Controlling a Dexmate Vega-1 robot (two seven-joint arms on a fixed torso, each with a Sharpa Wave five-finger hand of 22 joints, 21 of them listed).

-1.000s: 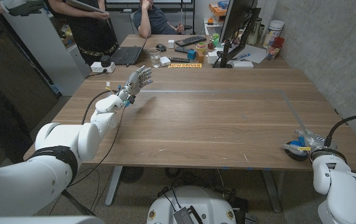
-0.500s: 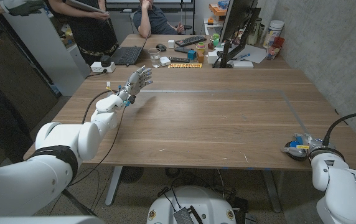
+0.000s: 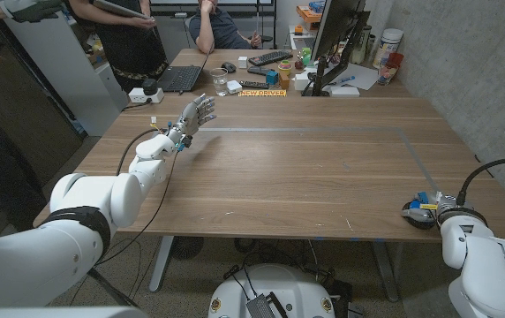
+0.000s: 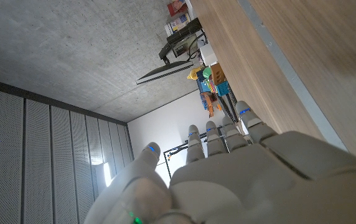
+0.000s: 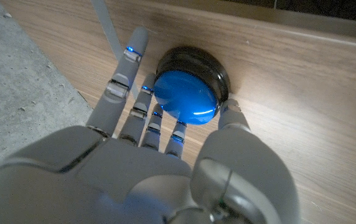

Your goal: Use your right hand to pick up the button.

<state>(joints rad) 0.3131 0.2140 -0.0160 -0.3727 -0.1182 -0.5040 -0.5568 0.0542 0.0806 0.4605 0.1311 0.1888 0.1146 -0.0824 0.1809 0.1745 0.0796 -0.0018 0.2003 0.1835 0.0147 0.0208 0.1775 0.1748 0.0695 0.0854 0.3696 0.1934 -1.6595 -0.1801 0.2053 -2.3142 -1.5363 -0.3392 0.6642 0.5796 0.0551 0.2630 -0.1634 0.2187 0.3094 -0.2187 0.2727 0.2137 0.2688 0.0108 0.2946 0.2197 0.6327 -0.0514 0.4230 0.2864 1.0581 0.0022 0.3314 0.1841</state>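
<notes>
button [image 5: 187, 90]: glossy blue dome on black round base, on worktop [image 3: 305, 177]; right robot hand [image 5: 159, 155] fingers and thumb close around it, grip unconfirmed; left robot hand [image 3: 192, 116] open, empty

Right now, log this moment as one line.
right robot hand: fingers around button, not lifted | left robot hand: open, raised | table

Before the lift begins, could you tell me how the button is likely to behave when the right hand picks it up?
The button looks rigid, so it shouldn't flex. Its glossy blue dome may slip under the right hand's fingers. Its low, flat black base suggests it won't tip.
</notes>
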